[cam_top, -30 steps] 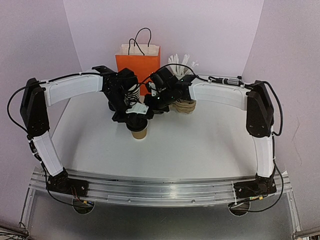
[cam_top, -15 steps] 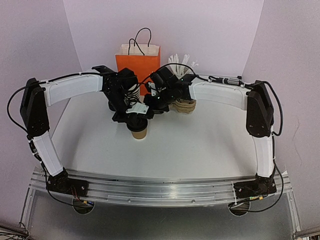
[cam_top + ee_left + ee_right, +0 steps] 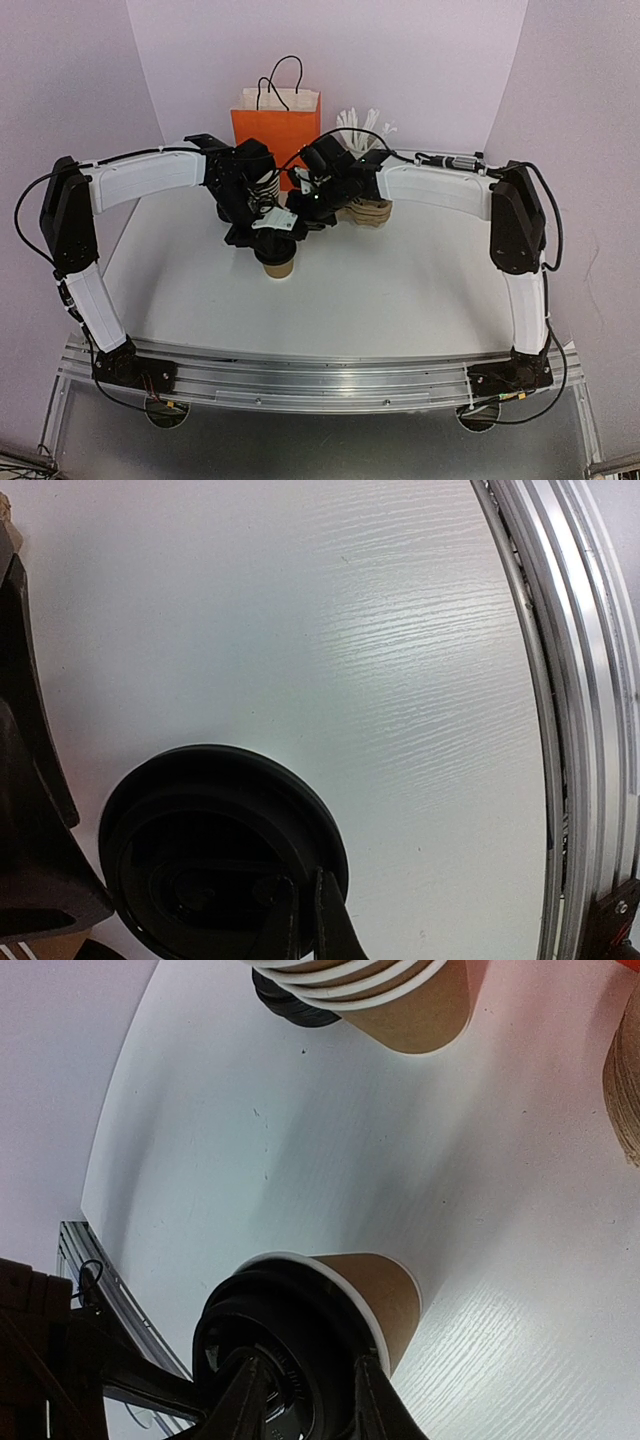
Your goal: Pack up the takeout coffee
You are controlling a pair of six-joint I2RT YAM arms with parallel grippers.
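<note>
Brown kraft paper under black plastic marks the takeout coffee. It is set upright near the middle of the white table, well in front of the orange paper bag, and both arms are bent in over it.

From the left, the left gripper is shown with its fingers nearly together. Their tips are laid on the near edge of the black dome lid. From the right, the right gripper is held over the same lid with its fingers partly apart. Whether the lid is clamped or only touched cannot be told.

The step in hand is judged to be seating the lid. In the right wrist view a strip of the cup's white rim is exposed beneath the lid's edge, so that side may not be snapped down. Pressure would best be applied straight down and worked round the rim, with the cup steadied so that it is not tipped (thin paper walls can be crushed by a hard sideways squeeze). The lid should be checked all round before the cup is lifted.

As for containers, the coffee's contents are hidden by its lid. Behind it, a stack of lidless cups is nested one inside another, beside a few loose black lids. The bag's mouth is turned upward, but its inside cannot be seen. To the right, a pile of brown card pieces, perhaps sleeves, is left on the table.
</note>
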